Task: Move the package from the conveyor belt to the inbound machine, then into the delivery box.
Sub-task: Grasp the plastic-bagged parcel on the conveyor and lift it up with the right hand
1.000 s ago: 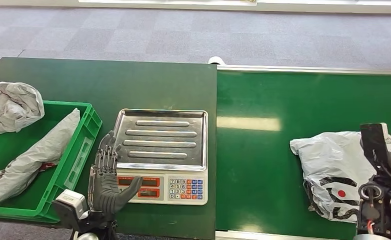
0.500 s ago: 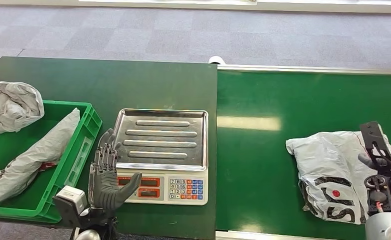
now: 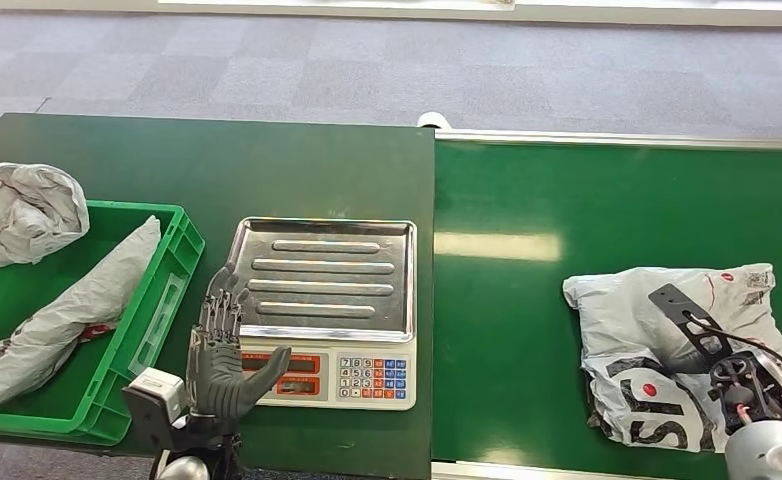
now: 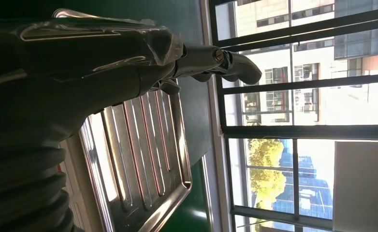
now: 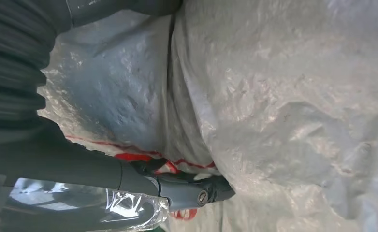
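Green conveyor belt [image 3: 567, 210] carries the grey package [image 3: 657, 350] near its right end; beside it, the green crate [image 3: 172, 270] holds one long grey bag [image 3: 62, 310], another bag [image 3: 17, 210] slumped over its far rim. Steel-trayed scale [image 3: 322, 310] between crate and belt. Left hand [image 3: 217, 350] upright, fingers spread, holding nothing, at the scale's front corner; right hand [image 5: 129, 179] lies against the package, grasp cannot be told.

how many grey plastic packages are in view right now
3: one package on the conveyor belt under the right hand, one lying in the green crate, one bunched at the crate's far left edge.
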